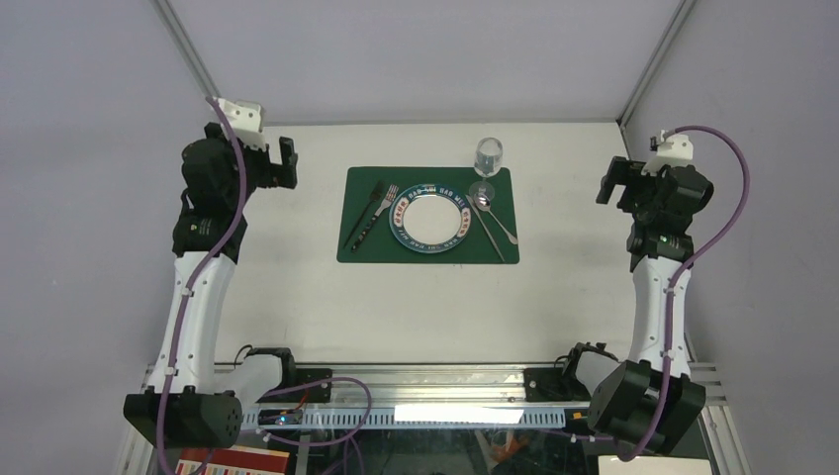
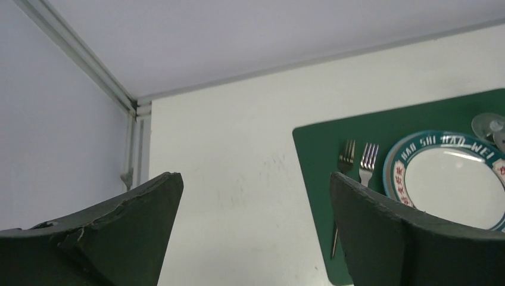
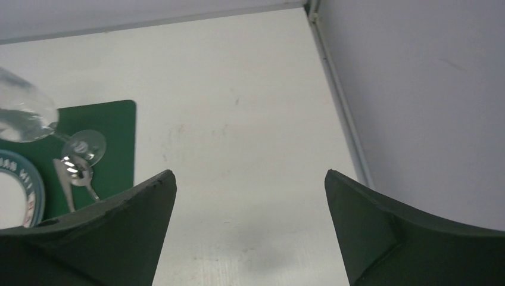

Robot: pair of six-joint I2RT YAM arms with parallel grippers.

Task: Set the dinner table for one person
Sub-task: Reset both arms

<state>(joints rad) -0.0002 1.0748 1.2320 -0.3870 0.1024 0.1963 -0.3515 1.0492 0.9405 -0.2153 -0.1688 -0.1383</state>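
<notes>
Plain white dinner table [image 1: 297,297], perhaps scuffed.

green placemat [image 1: 425,256], white plate [image 1: 429,220] with teal lettered rim, white dinner table [image 1: 297,287]

**Robotics laboratory test cell.** A plain white surface [image 1: 297,297], edged with aluminium framing [image 1: 445,374], is enclosed by bare pale wall panels [image 1: 416,49] that meet at aluminium corner posts [image 1: 188,47]. The left arm [image 1: 193,317] and right arm [image 1: 653,307] are bolted at its near edge. Purple cables [image 1: 748,178] run along both, and a slotted cable duct [image 1: 346,423] lies below.
</notes>
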